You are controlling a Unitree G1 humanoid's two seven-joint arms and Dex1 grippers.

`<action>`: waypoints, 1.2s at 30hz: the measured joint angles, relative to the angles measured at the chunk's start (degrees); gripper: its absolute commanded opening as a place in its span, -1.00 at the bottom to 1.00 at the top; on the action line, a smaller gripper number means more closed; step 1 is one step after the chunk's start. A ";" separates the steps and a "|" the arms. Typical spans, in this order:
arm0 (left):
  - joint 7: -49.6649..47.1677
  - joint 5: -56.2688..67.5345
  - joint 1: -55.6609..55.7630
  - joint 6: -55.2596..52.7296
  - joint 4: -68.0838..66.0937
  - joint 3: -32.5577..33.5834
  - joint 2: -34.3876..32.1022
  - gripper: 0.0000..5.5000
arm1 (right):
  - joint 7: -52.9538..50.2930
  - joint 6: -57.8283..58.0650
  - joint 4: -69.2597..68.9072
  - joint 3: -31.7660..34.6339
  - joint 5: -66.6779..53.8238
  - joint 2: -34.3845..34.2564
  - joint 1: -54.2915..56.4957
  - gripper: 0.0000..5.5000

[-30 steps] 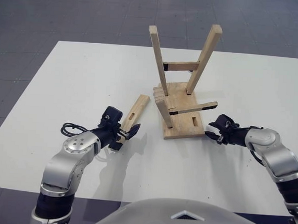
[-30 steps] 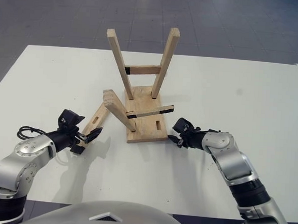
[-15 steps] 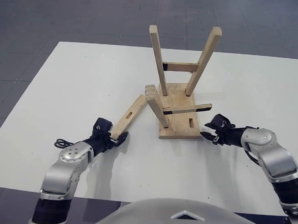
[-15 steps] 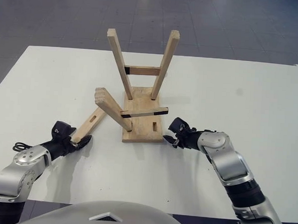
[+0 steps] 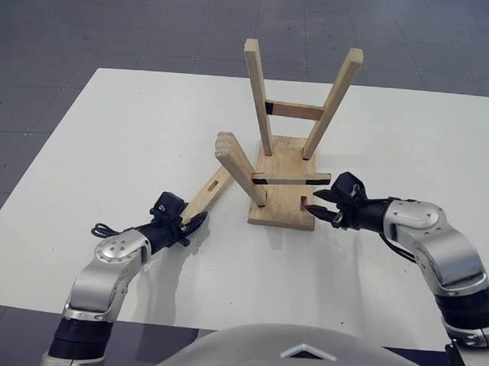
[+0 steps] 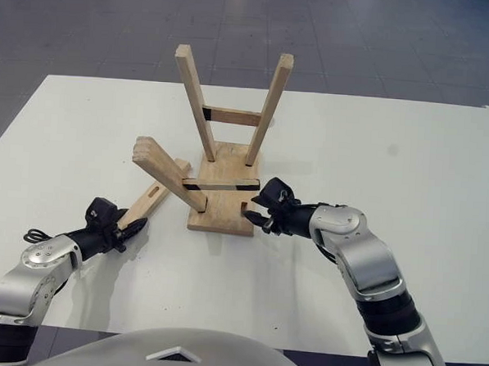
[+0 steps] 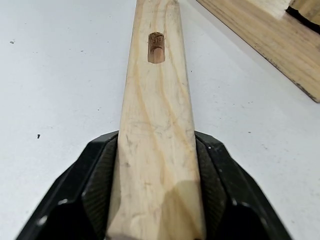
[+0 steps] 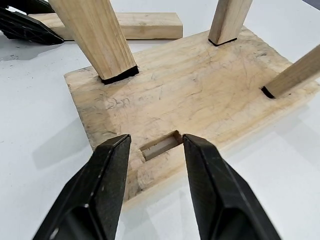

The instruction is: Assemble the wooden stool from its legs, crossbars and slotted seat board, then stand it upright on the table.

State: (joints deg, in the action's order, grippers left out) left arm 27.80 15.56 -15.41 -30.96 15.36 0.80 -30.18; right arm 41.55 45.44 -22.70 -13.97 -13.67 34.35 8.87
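The slotted seat board (image 5: 282,211) lies flat on the white table. Two legs (image 5: 258,93) (image 5: 334,97) stand up from its far side, joined by a crossbar (image 5: 296,110). A third leg (image 5: 239,166) leans left from the near side and carries a second crossbar (image 5: 290,180). A loose leg (image 5: 207,193) lies to the board's left, and my left gripper (image 5: 191,225) is shut on its near end (image 7: 157,125). My right gripper (image 5: 313,205) is open at the board's near right corner, its fingers (image 8: 107,170) either side of an empty slot (image 8: 160,146).
The white table (image 5: 107,143) has free room on its left, its right and along the near edge. Grey floor lies beyond the far edge. The loose leg has a small peg hole (image 7: 156,47) in its upper face.
The seat board with its legs has slid and turned left, and my right gripper has followed its near corner. My left gripper drew back along the loose leg and now grips its end.
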 measured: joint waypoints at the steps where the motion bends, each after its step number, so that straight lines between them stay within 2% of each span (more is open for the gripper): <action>1: -0.39 0.00 -0.01 0.02 -0.05 0.14 0.34 -0.25 | -0.01 -0.18 1.06 0.37 0.15 0.85 0.01 -0.31; 5: -2.65 0.04 -0.01 0.03 -0.49 1.65 2.70 -0.25 | 1.28 -4.16 5.66 -0.90 6.07 8.30 -0.89 -0.31; 7: -4.35 1.12 0.32 -0.70 -0.74 3.35 4.13 -0.25 | 2.41 -5.72 5.76 -4.24 7.79 9.05 -2.11 -0.31; 13: -9.79 5.84 7.44 -7.66 1.69 9.89 7.69 -0.25 | 1.50 -8.88 4.45 -9.24 10.09 5.48 -2.05 -0.31; 19: -13.76 10.09 18.55 -11.33 5.36 16.87 7.65 -0.25 | 0.37 -8.68 5.62 -10.88 11.29 1.46 -0.59 -0.31; 26: -15.54 11.20 30.15 -12.70 2.65 20.17 4.55 -0.25 | 0.45 -6.71 5.88 -10.71 10.93 -0.36 0.34 -0.31; 28: -15.16 11.54 35.34 -12.75 0.81 21.04 2.23 -0.25 | 0.66 -6.01 7.18 -8.21 9.15 -0.51 0.25 -0.31; 29: -14.72 12.47 39.04 -13.28 0.52 21.57 0.83 -0.25 | 0.49 -5.18 8.75 -4.78 8.76 0.09 0.27 -0.31; 33: -12.31 17.28 48.41 -16.40 -0.32 21.88 -1.28 -0.25 | 1.22 -1.66 12.89 8.78 3.57 4.19 3.89 -0.06; 35: -7.67 24.88 55.69 -20.29 -1.53 21.70 -1.76 -0.25 | 4.14 3.53 15.42 20.28 -5.22 6.23 15.47 0.12; 36: -5.76 27.60 57.29 -21.41 -2.23 21.80 -1.73 -0.25 | 5.39 5.93 16.15 23.22 -9.20 6.38 19.11 0.16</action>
State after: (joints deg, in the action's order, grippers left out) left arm 22.04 43.15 41.88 -52.37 13.13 22.59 -31.91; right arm 46.94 51.37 -6.55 9.26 -22.88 40.73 27.98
